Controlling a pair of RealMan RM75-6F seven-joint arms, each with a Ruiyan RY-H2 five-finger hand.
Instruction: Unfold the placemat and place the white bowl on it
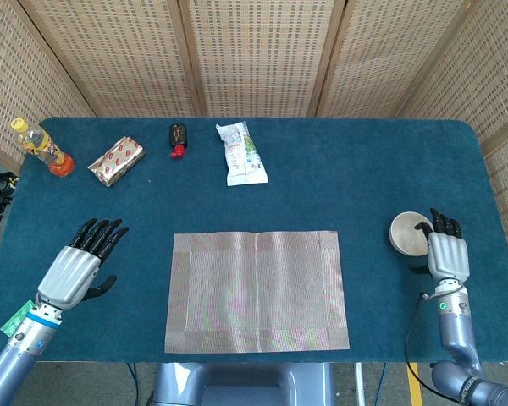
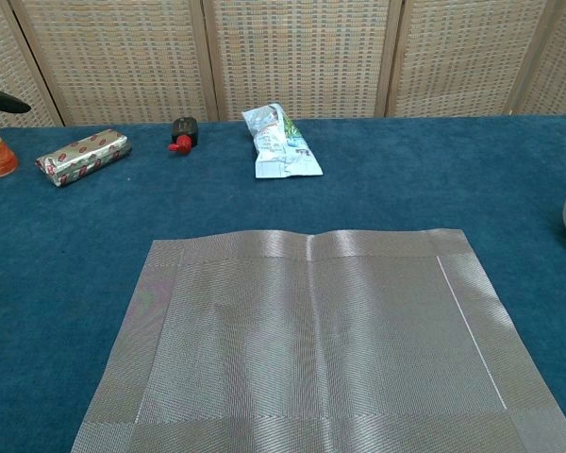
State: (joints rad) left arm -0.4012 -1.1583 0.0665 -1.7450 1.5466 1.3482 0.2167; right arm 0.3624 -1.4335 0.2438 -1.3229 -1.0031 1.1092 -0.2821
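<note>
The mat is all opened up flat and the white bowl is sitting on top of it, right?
Not quite. The mat is opened flat, but the white bowl is not on it. The head view shows the bowl on the blue table, off to the mat's right, beside the right hand.
</note>
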